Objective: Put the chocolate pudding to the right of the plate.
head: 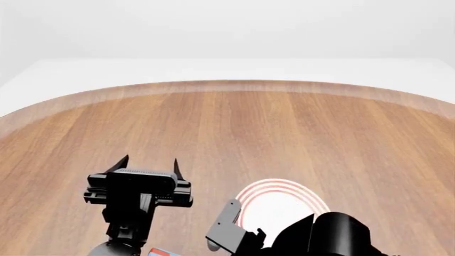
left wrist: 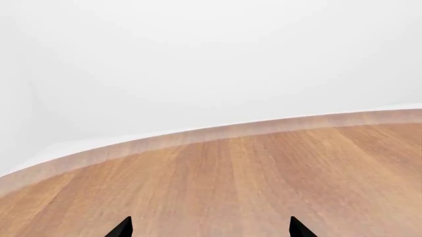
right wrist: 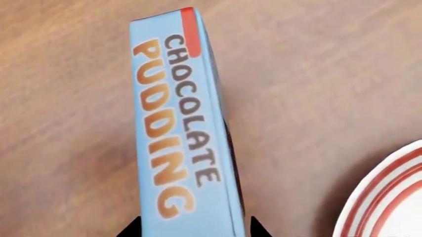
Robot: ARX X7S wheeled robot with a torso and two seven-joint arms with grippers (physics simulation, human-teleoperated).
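Right wrist view: right gripper [right wrist: 191, 228] straddles the chocolate pudding [right wrist: 178, 123], grip unclear, plate [right wrist: 389, 197] lower right; left gripper [head: 151, 165] open; close squarely before lifting.

Bright, flat, even light all round, with no glare on the wooden bench [head: 284, 128] and the white surroundings nearly featureless. Only a faint soft shadow edges the chocolate pudding [right wrist: 178, 123]. Its lettering looks slightly soft up close, and the bench rim bows, suggesting wide-angle distortion
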